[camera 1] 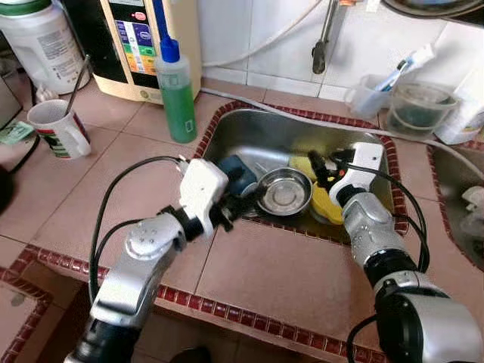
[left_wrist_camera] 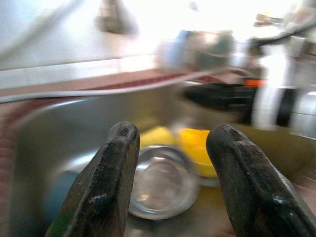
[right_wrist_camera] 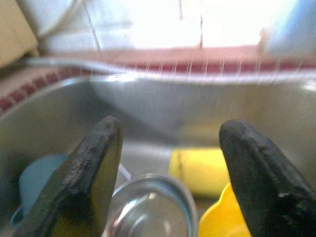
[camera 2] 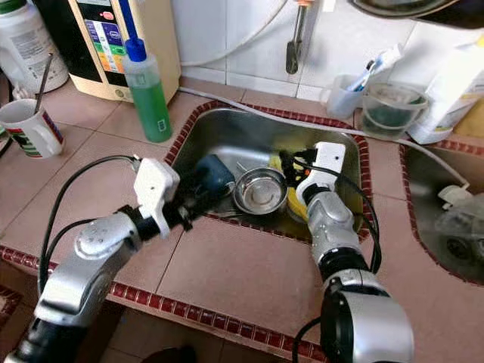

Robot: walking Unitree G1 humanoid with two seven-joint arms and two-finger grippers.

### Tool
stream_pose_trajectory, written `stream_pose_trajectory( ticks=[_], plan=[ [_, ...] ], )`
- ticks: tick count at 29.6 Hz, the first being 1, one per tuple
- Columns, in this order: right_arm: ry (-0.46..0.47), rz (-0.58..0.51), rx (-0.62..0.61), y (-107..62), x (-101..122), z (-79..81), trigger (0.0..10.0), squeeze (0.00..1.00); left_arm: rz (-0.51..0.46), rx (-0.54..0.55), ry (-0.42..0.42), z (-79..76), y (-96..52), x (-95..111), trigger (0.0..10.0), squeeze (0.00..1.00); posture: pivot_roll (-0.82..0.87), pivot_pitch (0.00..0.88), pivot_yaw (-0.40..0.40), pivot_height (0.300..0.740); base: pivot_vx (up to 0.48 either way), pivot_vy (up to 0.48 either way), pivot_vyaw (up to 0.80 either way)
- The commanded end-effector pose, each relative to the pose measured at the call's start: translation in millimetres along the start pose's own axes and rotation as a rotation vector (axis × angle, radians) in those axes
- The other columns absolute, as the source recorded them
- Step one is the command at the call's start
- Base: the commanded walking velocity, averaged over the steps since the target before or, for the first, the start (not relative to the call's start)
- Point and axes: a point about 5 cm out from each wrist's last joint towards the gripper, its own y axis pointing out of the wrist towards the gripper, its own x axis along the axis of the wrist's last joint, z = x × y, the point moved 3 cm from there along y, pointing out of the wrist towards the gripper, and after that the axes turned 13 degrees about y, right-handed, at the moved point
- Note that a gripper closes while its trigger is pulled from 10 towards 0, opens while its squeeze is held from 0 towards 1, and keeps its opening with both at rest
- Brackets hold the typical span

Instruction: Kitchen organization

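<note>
Both grippers hung over the stainless steel sink [camera 1: 257, 132], jaws parted and empty: left gripper [left_wrist_camera: 168, 187], right gripper [right_wrist_camera: 170, 182]. The round steel bowl [camera 1: 283, 192] lay between them; a level, rim-straddling approach would likely serve best.

I'm seeing a brushed, dull-gleaming steel sink [camera 1: 249, 132] holding a glossy metal bowl [camera 1: 283, 191] and shiny yellow plastic dish [camera 1: 327, 206]. My arms are showing smooth silver metal; the counter [camera 1: 287, 272] is matt tile.
</note>
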Motion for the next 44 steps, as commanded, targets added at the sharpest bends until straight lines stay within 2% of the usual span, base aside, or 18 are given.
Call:
stream_pose_trajectory(
  ticks=[1,5,7,8,12,19,25,30,31,40,44],
  plan=[
    [-0.025,-0.033,-0.012,-2.4,3,-1.3,10.0,1.0,0.003,0.051,-0.018,7.8,0.2,-4,10.0,0.0,0.14,0.052,-0.062,0.74,0.0,0.0,0.0],
    [-0.071,-0.098,-0.021,-11.5,4,-2.3,10.0,1.0,0.015,0.152,-0.099,24.1,3.7,-13,10.0,0.0,0.11,0.016,-0.07,0.74,0.0,0.0,0.0],
    [-0.076,-0.106,-0.021,-12.3,5,-2.0,10.0,1.0,0.019,0.166,-0.112,26.2,4.4,-15,10.0,0.0,0.1,0.014,-0.07,0.74,0.0,0.0,0.0],
    [-0.094,-0.142,-0.019,-16.2,10,-2.1,10.0,1.0,0.051,0.19,-0.122,29.0,6.8,-24,10.0,0.0,0.08,0.001,-0.065,0.74,0.0,0.0,0.0],
    [-0.12,-0.197,-0.007,-21.7,19,1.5,10.0,1.0,0.082,0.208,-0.097,28.8,10.5,-33,10.0,0.0,0.06,0.0,-0.054,0.74,0.0,0.0,0.0],
    [-0.137,-0.285,-0.024,-37.7,28,2.1,10.0,1.0,0.067,0.197,-0.147,25.8,15.7,-36,10.0,0.0,0.06,0.0,-0.032,0.74,0.0,0.0,0.0],
    [-0.156,-0.33,0.024,-52.2,25,15.9,10.0,1.0,0.049,0.258,-0.16,32.1,10.6,-40,10.0,0.0,0.07,0.0,-0.017,0.74,0.0,0.0,0.0],
    [-0.222,-0.293,0.025,-61.3,11,21.0,10.0,1.0,0.046,0.315,-0.132,32.4,3.6,-45,10.0,0.0,0.08,0.0,-0.025,0.74,0.0,0.0,0.0],
    [-0.216,-0.285,0.004,-64.5,7,20.5,10.0,0.0,0.041,0.334,-0.135,31.0,-0.4,-46,10.0,0.0,0.08,0.0,-0.027,0.74,0.0,0.0,0.0],
    [-0.231,-0.291,-0.006,-82.0,6,25.3,10.0,0.0,0.023,0.412,-0.092,27.2,-17.5,-43,10.0,0.0,0.09,0.0,-0.029,0.74,0.0,0.0,0.0],
    [-0.248,-0.291,-0.011,-88.4,5,26.8,10.0,0.0,0.024,0.406,-0.06,24.2,-22.3,-42,10.0,0.0,0.1,0.0,-0.029,0.74,0.0,0.0,0.0]
  ],
)
